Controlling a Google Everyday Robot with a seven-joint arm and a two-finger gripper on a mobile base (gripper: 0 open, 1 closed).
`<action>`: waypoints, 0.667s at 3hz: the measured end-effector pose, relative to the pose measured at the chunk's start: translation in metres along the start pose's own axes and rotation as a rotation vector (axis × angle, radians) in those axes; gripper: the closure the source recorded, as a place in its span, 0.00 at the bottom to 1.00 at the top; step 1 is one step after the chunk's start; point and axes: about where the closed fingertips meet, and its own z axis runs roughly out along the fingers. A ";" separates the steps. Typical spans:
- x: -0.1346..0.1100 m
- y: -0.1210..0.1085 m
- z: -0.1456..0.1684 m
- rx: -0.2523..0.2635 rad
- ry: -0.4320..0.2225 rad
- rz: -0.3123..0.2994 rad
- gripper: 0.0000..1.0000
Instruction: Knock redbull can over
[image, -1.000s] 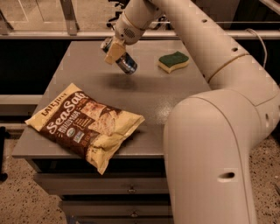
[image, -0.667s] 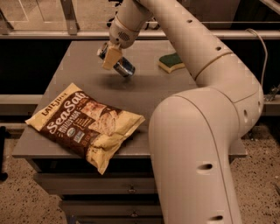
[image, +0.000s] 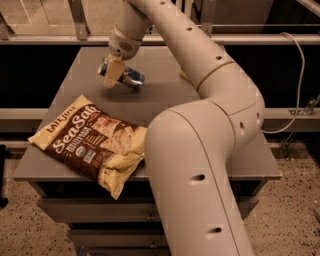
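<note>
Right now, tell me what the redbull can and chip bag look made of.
Redbull can: likely metal, shiny blue-silver sheen. Chip bag: probably thin plastic film, creased, printed, slightly glossy. The gripper is right at the can.

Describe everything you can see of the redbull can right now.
The redbull can is slim, metal, blue and silver. It lies tipped over, long axis nearly level, near the far edge of the table. The pincer sits in front of its left end, covering part of it; contact cannot be confirmed. Nothing else touches it.
</note>
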 end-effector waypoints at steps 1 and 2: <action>-0.012 -0.005 0.016 -0.019 -0.002 -0.028 0.01; -0.016 -0.007 0.021 -0.023 -0.001 -0.036 0.00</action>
